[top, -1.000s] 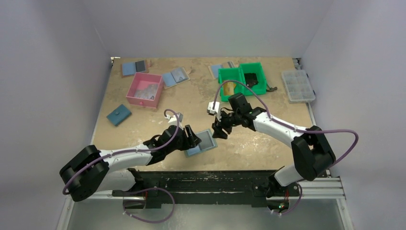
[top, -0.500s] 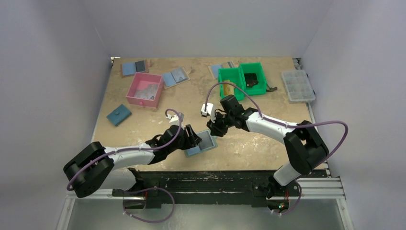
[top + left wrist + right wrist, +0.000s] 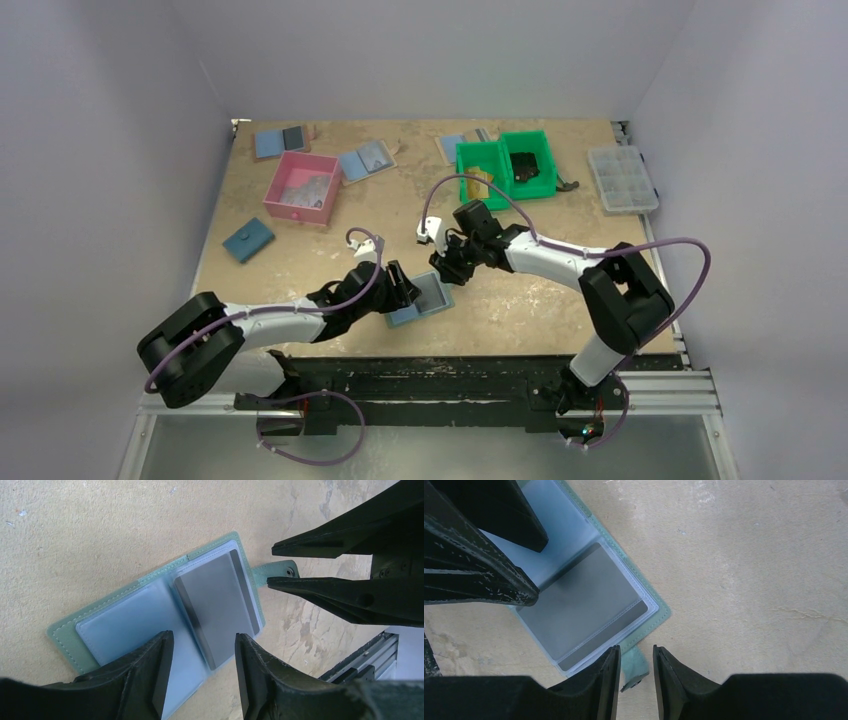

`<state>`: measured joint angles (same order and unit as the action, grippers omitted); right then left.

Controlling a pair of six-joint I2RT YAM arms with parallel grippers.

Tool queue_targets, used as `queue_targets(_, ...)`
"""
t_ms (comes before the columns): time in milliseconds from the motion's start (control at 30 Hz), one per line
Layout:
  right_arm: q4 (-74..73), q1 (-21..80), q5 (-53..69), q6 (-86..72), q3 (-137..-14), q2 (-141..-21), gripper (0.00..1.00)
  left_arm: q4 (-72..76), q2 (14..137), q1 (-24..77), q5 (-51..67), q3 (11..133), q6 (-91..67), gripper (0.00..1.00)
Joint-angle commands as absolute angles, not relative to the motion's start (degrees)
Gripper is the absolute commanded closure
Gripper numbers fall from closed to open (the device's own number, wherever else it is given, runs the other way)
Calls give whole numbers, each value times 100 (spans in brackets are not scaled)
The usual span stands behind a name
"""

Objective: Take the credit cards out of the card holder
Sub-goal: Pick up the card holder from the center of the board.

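Card holder (image 3: pixel 125 625) lies open, flat on table (image 3: pixel 500 312), near front edge | left gripper (image 3: pixel 204 639) spread wide, empty, poised over it | right gripper (image 3: pixel 636 652) narrowly parted around clasp tab (image 3: pixel 634 669), not clamped | we judge holder light, floppy, sleeves slick: pin one half, pinch a card edge.

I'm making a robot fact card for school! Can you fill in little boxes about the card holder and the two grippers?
card holder: lying open on the table, pale blue inside
pockets: only a grey panel shows, on one half
left gripper: open, over the open holder
right gripper: open, its fingers on either side of the holder's snap tab
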<state>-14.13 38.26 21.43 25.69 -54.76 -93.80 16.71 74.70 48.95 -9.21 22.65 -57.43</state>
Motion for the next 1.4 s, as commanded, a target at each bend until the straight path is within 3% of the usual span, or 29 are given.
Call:
queue_targets(0,-1291,3898,2028,2455,-5738,-9443,63,1960,7530,4948,-1002,2436,-5714,49)
queue_targets(1367,-1316,4017,1617,2295,-5836,-9780,65,1819,7898,4966,-1168,2628,-5824,49)
